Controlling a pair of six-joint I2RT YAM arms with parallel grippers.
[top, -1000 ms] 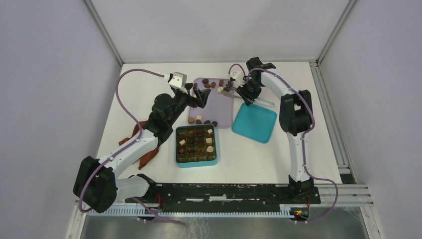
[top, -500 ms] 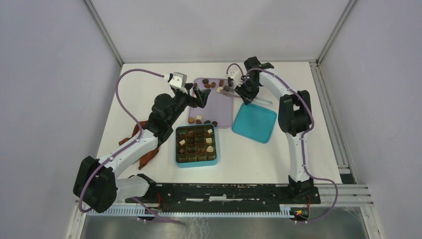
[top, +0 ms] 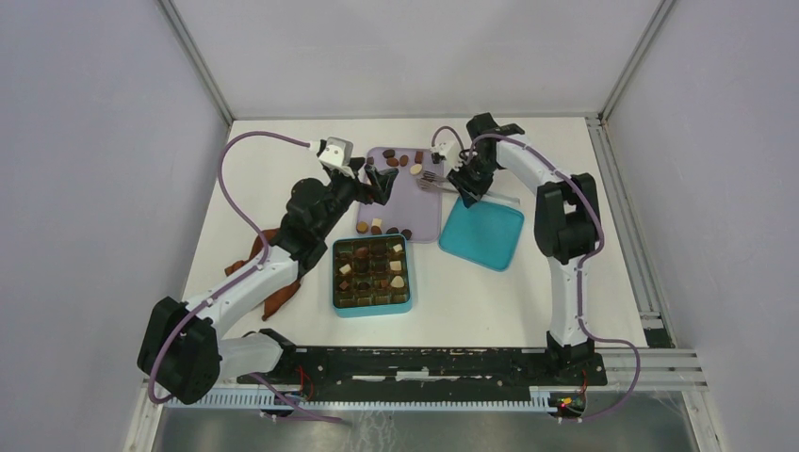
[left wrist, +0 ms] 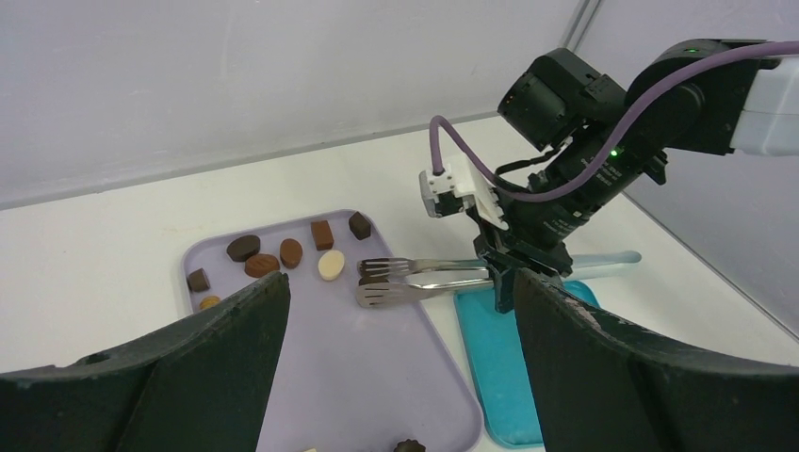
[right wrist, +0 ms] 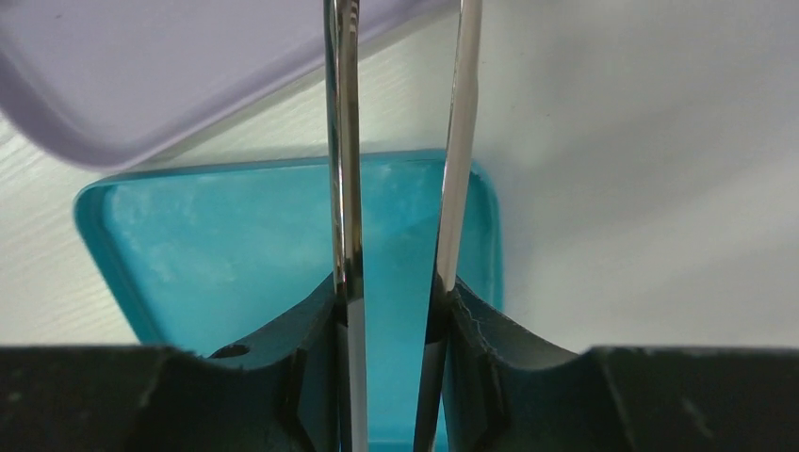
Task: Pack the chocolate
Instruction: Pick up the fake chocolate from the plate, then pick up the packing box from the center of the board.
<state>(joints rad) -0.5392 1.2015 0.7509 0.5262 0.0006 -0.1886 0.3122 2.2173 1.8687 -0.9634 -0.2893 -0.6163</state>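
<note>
Tongs [left wrist: 424, 280] nearer now; chocolate [left wrist: 331, 265], white table [top: 528, 311], grey walls [top: 405, 56]

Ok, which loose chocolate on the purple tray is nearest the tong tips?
The dark brown one, right between the tong tips; the other pieces lie farther off.

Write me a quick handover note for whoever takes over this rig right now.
Left gripper: open, empty, above the lavender tray.
Right gripper: shut on the tongs, tips over the tray beside the loose chocolates.
Done: packed chocolates sit in the teal box; its lid lies right of the tray.
Left: move the loose chocolates into the box.
</note>
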